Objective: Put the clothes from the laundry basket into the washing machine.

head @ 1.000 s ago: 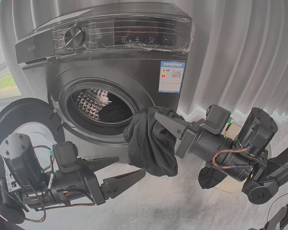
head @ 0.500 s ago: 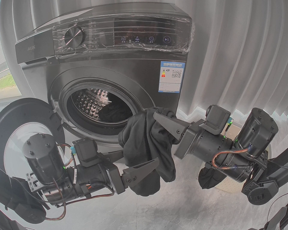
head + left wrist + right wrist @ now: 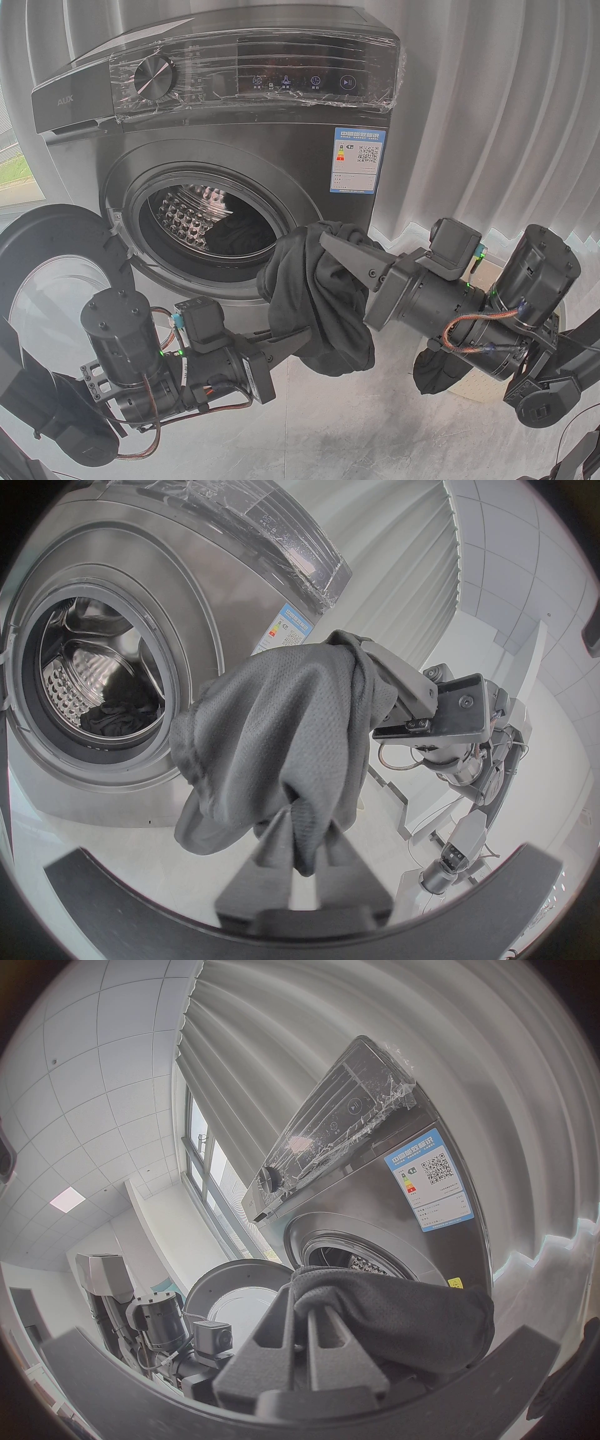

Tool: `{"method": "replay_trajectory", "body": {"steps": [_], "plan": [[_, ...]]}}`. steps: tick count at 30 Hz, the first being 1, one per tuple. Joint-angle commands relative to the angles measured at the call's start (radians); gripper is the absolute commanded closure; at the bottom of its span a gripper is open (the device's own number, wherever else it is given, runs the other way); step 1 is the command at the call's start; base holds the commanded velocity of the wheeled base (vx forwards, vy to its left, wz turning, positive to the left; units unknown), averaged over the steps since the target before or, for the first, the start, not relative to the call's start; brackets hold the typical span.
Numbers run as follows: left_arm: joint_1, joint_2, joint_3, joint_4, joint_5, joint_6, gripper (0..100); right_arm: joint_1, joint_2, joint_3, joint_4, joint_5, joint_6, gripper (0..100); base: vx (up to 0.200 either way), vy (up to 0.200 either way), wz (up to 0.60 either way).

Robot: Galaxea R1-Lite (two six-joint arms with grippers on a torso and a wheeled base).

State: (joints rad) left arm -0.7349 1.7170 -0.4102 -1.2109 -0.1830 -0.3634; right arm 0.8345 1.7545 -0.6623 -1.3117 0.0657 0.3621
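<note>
- A blue-headed label with coloured bars and a QR code is stuck just right of the door opening of the washing machine; its fine print cannot be made out.
- Lit symbols, ending in a play/pause sign, are shown above the door opening.
- Short pale lettering is carried up and left of the door opening.

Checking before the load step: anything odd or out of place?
Crinkled plastic wrap covers the control panel of the washing machine. One dark garment is pinched by the right claw only, hanging outside the drum, not inside. No damage visible.
</note>
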Motion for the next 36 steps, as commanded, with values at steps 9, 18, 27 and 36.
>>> {"method": "replay_trajectory", "body": {"steps": [9,18,27,36], "plan": [[-0.011,-0.010,0.019,-0.111,-0.001,-0.002,100,-0.017,0.000,0.009,0.002,-0.015,-0.008,100,0.000,0.000,0.00],[-0.006,-0.123,0.088,-0.184,-0.018,0.027,100,-0.021,-0.009,0.063,-0.037,0.011,-0.011,100,0.000,0.000,0.00],[-0.004,-0.126,0.091,-0.190,-0.020,0.029,100,-0.031,0.016,0.099,-0.150,0.019,-0.003,0,0.000,0.000,0.00],[-0.004,-0.128,0.080,-0.214,-0.020,0.027,100,-0.055,0.010,0.211,-0.164,0.019,-0.025,0,0.000,0.000,0.00]]}}
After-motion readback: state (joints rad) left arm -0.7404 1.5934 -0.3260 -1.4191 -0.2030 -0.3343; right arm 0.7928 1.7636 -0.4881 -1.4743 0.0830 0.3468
